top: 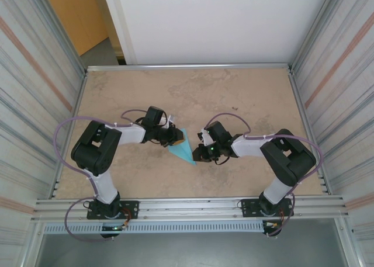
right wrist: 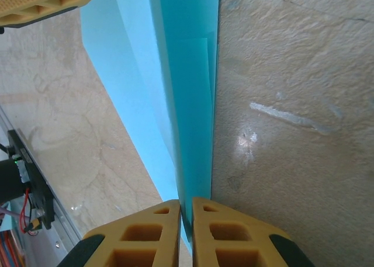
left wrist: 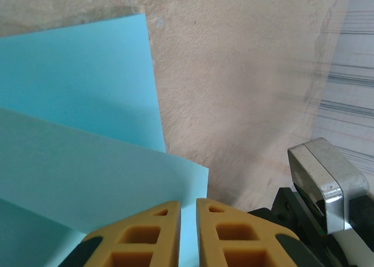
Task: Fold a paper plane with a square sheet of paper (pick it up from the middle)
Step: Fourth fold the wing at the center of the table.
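Note:
The square sheet of paper point(top: 182, 149) is light blue and folded into a narrow pointed wedge at the middle of the table. My left gripper point(top: 174, 139) meets it from the left and my right gripper point(top: 197, 154) from the right. In the left wrist view the yellow fingers point(left wrist: 163, 232) of the left gripper point(left wrist: 188, 205) stand nearly together with a paper flap point(left wrist: 87, 103) between them. In the right wrist view the right gripper point(right wrist: 186, 205) is shut on the creased edge of the layered paper point(right wrist: 187, 103), which runs straight away from it. The left gripper's fingers point(right wrist: 41, 1) show at the paper's far end.
The tan stone-patterned table point(top: 234, 92) is bare around the paper. A metal rail point(top: 187, 205) runs along the near edge by the arm bases. Striped walls point(top: 35, 92) close in both sides, and a white panel stands at the back.

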{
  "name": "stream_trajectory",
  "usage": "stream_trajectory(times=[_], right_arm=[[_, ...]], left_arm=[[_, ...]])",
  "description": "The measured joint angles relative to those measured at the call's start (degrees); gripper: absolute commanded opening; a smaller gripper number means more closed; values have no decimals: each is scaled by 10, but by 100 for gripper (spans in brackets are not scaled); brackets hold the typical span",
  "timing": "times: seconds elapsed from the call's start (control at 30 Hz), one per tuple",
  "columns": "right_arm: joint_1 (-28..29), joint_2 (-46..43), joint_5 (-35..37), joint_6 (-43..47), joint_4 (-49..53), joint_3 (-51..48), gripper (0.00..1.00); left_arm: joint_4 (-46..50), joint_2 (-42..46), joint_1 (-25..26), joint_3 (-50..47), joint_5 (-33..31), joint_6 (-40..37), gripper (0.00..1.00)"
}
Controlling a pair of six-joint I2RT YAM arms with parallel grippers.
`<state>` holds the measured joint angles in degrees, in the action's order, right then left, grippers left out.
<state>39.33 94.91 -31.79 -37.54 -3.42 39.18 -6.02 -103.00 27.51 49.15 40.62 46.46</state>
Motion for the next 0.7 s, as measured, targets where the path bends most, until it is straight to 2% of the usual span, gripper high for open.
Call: stream_trajectory(times=[0.7], right_arm=[[0, 14, -4, 0, 0, 0, 14]], left_arm=[[22, -15, 3, 14, -4, -2, 13]])
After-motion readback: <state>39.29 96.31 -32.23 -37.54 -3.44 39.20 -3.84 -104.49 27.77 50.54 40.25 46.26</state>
